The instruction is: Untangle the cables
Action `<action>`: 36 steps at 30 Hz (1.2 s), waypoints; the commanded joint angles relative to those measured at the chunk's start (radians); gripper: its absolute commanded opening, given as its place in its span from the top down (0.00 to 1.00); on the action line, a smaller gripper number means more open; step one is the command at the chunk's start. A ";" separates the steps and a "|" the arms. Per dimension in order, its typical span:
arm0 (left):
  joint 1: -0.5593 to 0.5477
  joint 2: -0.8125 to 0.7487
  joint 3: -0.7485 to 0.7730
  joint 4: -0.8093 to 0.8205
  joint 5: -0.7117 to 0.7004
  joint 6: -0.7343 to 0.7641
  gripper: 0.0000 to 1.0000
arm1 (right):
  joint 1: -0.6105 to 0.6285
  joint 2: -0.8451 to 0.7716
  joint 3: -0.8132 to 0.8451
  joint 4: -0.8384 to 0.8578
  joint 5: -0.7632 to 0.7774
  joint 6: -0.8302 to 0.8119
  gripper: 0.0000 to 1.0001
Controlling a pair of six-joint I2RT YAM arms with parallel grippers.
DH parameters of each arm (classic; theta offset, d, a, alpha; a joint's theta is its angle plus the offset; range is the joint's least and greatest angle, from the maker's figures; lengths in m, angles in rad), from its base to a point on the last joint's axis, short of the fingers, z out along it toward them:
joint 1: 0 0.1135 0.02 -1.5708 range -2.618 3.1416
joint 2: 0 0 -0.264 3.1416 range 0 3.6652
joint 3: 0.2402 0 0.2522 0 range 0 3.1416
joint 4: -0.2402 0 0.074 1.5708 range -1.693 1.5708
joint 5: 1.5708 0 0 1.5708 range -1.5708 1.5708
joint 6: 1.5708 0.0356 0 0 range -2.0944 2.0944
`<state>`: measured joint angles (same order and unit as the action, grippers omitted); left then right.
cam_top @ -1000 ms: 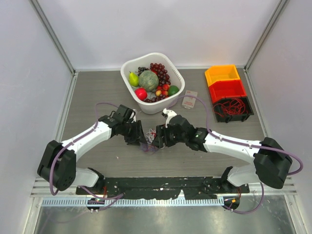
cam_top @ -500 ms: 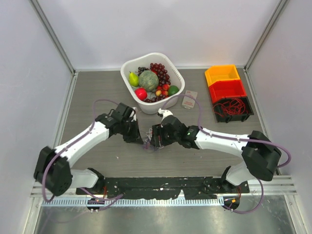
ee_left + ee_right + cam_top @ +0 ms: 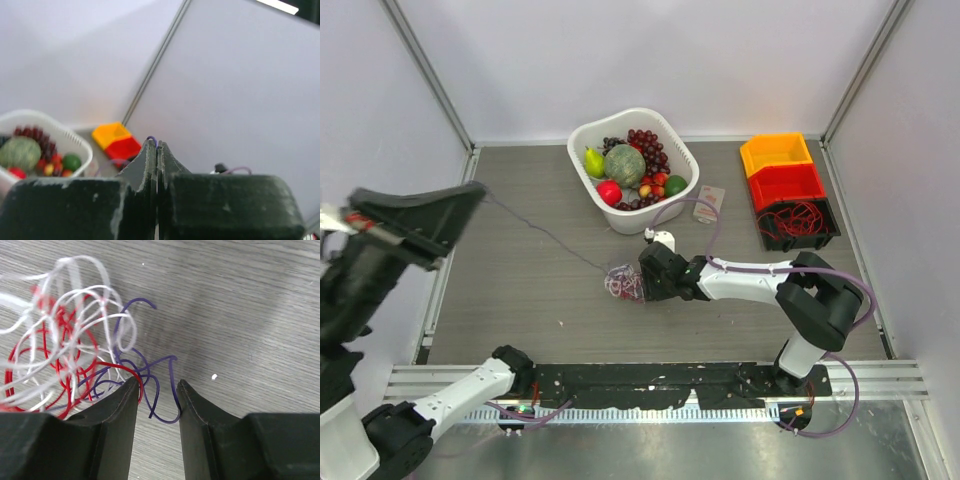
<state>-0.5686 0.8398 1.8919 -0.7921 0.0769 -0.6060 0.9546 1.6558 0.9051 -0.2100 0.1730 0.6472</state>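
Top view: your left gripper point(image 3: 475, 192) hangs high at the left. A single purple strand point(image 3: 545, 233) stretches from its tip down to the bunch of thin red, white and purple cables point(image 3: 620, 283). That bunch lies on the grey wood-grain table point(image 3: 520, 290), in front of the white plastic fruit basket point(image 3: 576, 152). Your right gripper point(image 3: 638, 285) is right at the bunch.

Left wrist: jaws pressed together, purple strand point(image 3: 151, 138) pinched at the tips.

Right wrist: jaws half apart, a purple loop point(image 3: 155, 392) lying loose in the gap, with the bunch point(image 3: 70, 350) just to the left.

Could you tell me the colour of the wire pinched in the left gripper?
The wire is purple; left wrist view.
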 commanded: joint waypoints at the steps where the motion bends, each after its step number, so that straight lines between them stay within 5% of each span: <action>1: -0.002 0.071 0.119 0.109 -0.028 0.046 1.00 | 0.004 -0.021 0.017 -0.012 0.077 0.011 0.59; 4: -0.002 0.119 0.199 0.151 -0.002 0.028 1.00 | 0.004 -0.022 0.020 -0.022 0.066 -0.004 0.57; 9: -0.002 0.168 0.282 0.157 -0.025 0.028 1.00 | 0.004 -0.070 0.077 -0.072 -0.018 -0.137 0.41; 12: -0.002 0.186 0.302 0.142 -0.049 0.029 1.00 | 0.004 -0.210 0.098 -0.104 -0.045 -0.204 0.25; 15: -0.001 0.199 0.297 0.146 -0.035 0.003 1.00 | 0.004 -0.351 0.121 -0.115 -0.136 -0.314 0.23; 19: -0.002 0.186 0.245 0.201 -0.017 -0.017 1.00 | 0.021 -0.393 0.037 0.163 -0.416 -0.342 0.23; 25: -0.001 0.193 0.269 0.185 -0.008 -0.020 1.00 | 0.104 -0.254 0.076 0.428 -0.434 -0.353 0.23; 32: -0.001 0.176 0.271 0.183 -0.014 -0.026 1.00 | 0.167 -0.154 0.158 0.420 -0.264 -0.442 0.30; 35: -0.002 0.165 0.265 0.179 -0.022 -0.028 1.00 | 0.167 -0.148 0.195 0.416 -0.118 -0.448 0.53; 36: -0.001 0.160 0.259 0.172 -0.031 -0.021 1.00 | 0.167 -0.152 0.246 0.387 -0.118 -0.449 0.71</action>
<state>-0.5686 1.0172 2.1410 -0.6617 0.0536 -0.6250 1.1244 1.5249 1.0142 0.1196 -0.1062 0.2382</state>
